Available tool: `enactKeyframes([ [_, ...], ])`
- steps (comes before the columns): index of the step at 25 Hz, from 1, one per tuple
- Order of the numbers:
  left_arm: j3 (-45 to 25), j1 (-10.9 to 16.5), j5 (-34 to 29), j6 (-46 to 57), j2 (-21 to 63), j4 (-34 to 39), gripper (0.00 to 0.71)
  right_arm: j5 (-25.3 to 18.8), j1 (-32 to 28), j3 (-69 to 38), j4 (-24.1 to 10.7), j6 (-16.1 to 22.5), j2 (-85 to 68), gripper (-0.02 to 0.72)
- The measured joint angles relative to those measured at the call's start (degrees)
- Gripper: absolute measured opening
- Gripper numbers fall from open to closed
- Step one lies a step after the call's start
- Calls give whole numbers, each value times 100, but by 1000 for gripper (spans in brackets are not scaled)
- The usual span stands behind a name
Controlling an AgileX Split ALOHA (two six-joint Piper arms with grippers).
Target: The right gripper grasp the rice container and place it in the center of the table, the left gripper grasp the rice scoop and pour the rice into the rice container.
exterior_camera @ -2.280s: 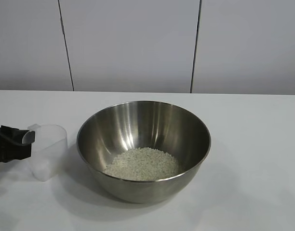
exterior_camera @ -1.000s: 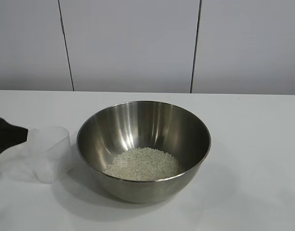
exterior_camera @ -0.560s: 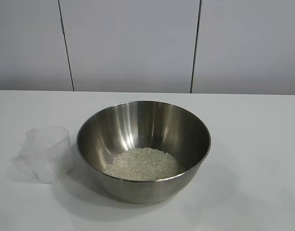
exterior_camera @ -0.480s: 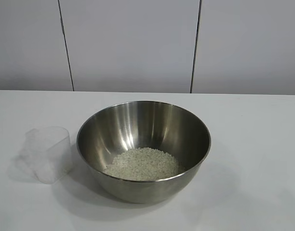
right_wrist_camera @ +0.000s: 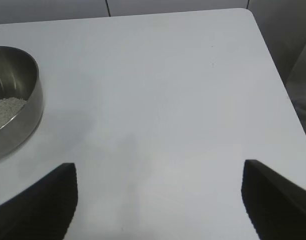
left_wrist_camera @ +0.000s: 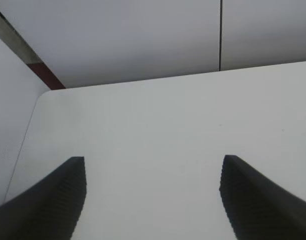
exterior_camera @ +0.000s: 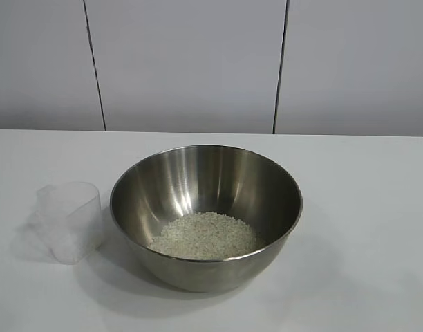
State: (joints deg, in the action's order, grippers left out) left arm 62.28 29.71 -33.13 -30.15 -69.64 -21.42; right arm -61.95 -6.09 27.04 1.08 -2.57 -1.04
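Hovering w/ fingers spread: left pincer (left_wrist_camera: 152,197) & right pincer (right_wrist_camera: 159,200), over table (exterior_camera: 363,207).

Level front view; both wrist views down onto the table (exterior_camera: 363,207).

No legible text, labels or numbers anywhere

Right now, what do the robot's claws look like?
Only the fingers show, in the wrist views. The left gripper has two black fingers that taper to blunt tips, with fine ridges on their inner faces. The right gripper has two similar black tapering fingers. No cables or markings show.
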Motion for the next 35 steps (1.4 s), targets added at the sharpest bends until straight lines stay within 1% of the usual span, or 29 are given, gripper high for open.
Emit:
enactKeyframes([
  [1,5,100,-65,-1,51,-5,540,0,0,0,0,0,0,610],
  [2,4,126,-118,-1,121,-29,540,0,0,0,0,0,0,610],
  [4,12,33,-216,-1,257,-42,541,0,0,0,1,0,0,610],
  [7,54,-378,-423,4,430,-63,541,0,0,0,1,0,0,610],
  [10,54,-952,-599,57,587,-64,541,0,0,0,6,0,0,610],
  [12,54,-1276,-723,70,736,-69,541,0,0,0,6,0,0,610],
  [14,54,-1500,-910,83,942,-81,541,0,0,0,6,0,0,610],
  [16,54,-1567,-1209,87,1149,-81,541,0,0,0,6,0,0,610],
  [19,54,-1573,-1528,258,1510,-81,541,0,0,0,6,0,0,610],
  [23,54,-1602,-1616,519,2214,-62,541,0,0,0,6,0,0,610],
  [28,19,-1823,-1633,654,3161,-39,541,0,0,0,6,0,0,610],
  [30,-167,-1957,-1633,714,3505,59,541,0,0,0,6,0,0,610],
  [32,-526,-2168,-1649,909,3902,237,541,0,0,0,6,0,0,610],
  [35,-1192,-2606,-1821,1342,4535,574,541,0,0,0,6,0,0,610],
])
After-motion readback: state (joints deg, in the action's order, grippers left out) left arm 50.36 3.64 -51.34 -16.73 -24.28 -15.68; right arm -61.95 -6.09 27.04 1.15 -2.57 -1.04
